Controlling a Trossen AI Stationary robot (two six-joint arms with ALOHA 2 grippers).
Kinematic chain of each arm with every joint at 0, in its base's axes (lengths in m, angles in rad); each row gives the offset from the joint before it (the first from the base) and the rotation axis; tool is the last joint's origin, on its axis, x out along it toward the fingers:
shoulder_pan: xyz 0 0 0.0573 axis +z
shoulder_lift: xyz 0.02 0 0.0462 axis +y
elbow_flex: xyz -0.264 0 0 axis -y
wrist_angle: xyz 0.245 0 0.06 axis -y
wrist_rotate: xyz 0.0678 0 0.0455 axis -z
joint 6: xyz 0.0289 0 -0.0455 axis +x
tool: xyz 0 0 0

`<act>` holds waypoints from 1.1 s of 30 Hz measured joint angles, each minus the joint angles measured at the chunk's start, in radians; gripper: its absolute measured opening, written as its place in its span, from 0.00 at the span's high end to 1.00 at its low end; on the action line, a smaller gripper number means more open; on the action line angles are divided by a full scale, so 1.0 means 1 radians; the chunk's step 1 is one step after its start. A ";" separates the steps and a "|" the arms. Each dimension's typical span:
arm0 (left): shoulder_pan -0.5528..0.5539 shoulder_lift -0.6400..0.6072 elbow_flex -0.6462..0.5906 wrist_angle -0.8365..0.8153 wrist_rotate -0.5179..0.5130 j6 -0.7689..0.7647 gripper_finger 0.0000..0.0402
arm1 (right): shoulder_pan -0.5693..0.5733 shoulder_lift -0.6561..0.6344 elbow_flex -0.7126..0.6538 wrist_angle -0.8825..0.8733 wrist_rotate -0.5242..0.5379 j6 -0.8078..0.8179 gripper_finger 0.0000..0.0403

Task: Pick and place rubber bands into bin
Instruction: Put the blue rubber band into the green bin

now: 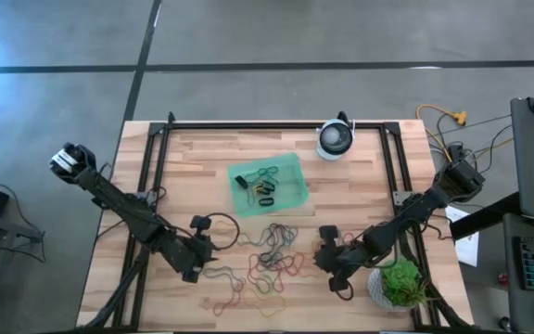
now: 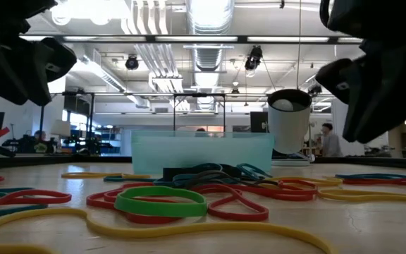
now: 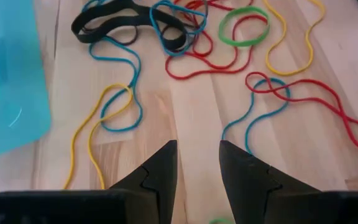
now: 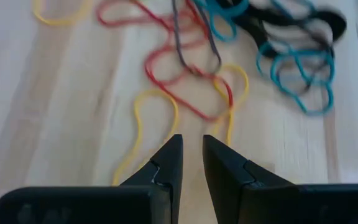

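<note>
Bands [image 1: 272, 249]: I see most of them loose on the table [image 1: 193, 158], in a tangle between my two grippers; red, yellow, blue, green and black loops.
Bands in bin: a few dark ones and a green one already lie inside.
Bin [image 1: 290, 167]: beyond the tangle from both grippers, toward the far edge.
Left gripper [image 1: 204, 250]: low over the wood, just left of the tangle. Wrist view shows its fingers [image 3: 157, 171] parted by a narrow gap, nothing between them. A blue loop [image 3: 263, 102] and a yellow loop [image 3: 101, 121] lie just ahead of the tips.
Right gripper [image 1: 324, 255]: low, just right of the tangle. Fingers [image 4: 166, 165] nearly together, a slim gap, holding nothing. A yellow loop [image 4: 148, 118] lies right at the tips, a red loop [image 4: 179, 81] beyond it.
Contact: neither gripper touches the table.
</note>
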 joint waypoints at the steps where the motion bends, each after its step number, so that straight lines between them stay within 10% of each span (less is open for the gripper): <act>1: -0.001 -0.002 0.000 0.001 0.000 0.000 0.74 | 0.000 0.001 0.000 -0.016 0.003 0.011 0.86; 33: 0.000 -0.012 -0.003 0.002 -0.001 0.001 0.74 | -0.049 0.004 -0.034 -0.217 0.129 0.128 0.86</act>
